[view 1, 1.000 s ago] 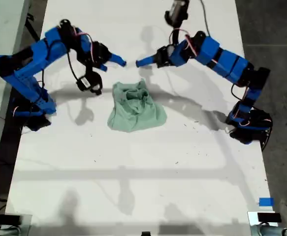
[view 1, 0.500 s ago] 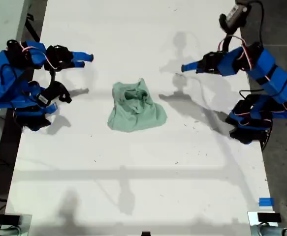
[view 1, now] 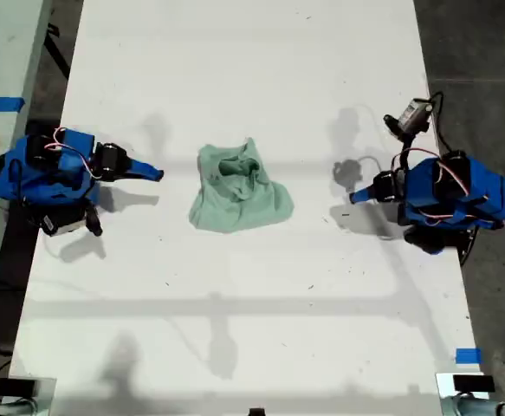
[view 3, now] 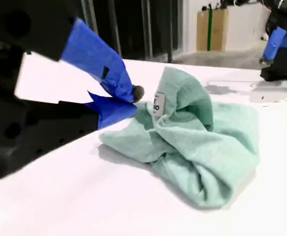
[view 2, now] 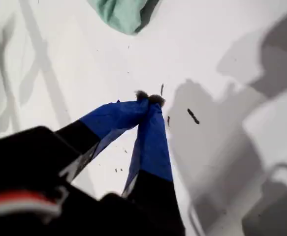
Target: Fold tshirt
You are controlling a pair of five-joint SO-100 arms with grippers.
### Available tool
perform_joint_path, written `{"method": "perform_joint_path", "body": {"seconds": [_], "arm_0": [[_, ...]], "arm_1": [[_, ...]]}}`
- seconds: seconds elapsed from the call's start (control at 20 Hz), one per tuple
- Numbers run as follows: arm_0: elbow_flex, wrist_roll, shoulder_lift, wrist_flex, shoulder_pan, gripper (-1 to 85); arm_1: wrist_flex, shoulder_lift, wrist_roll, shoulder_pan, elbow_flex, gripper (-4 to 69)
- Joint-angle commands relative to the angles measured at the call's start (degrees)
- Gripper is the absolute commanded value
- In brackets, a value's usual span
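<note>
Meanwhile the tshirt (view 1: 237,189) lies bunched at mid-tabletop (view 1: 252,329), apparently set down, as my second gripper (view 1: 155,174), jaws closed and empty, points at it from the exterior view's left, and my first gripper (view 1: 356,197), likewise closed and empty, sits opposite.

The exterior view looks straight down from high above the white counter (view 1: 235,329), taking in both arms and the tshirt (view 1: 237,188) near the frame's centre. The first wrist view looks steeply down past its tool (view 2: 148,98) at the counter, catching only the tshirt's edge. The second wrist view sits low, facing across the counter, close to the tshirt.
</note>
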State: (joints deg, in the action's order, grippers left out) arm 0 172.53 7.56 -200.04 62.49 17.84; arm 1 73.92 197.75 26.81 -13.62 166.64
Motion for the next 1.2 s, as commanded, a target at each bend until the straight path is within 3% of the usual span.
{"method": "perform_joint_path", "body": {"seconds": [0.0, 0.2, 0.35, 0.5, 0.7, 1.15], "arm_0": [[5.01, -1.76, -5.89, -0.97, -0.97, 0.1], [10.02, -4.31, -6.06, -0.18, -1.41, 0.1], [10.11, -4.22, -6.15, -0.09, -0.35, 1.1], [10.2, -4.22, -6.15, 0.0, -0.09, 2.6], [10.2, -4.22, -6.15, 0.0, -0.35, 3.5], [10.28, -4.13, -6.15, -0.09, -0.79, 3.4]], "arm_1": [[-7.38, -2.37, 0.44, 0.97, 0.09, -1.2], [-27.77, -36.91, 5.71, 0.62, -16.08, -1.2], [-35.07, -71.63, 11.51, 2.55, -41.31, -1.2], [-32.61, -99.49, 15.03, 6.86, -69.17, -1.2], [-22.06, -129.37, 16.08, 12.66, -104.06, -1.2], [-22.59, -136.05, 15.12, 13.54, -108.81, -1.2]]}}
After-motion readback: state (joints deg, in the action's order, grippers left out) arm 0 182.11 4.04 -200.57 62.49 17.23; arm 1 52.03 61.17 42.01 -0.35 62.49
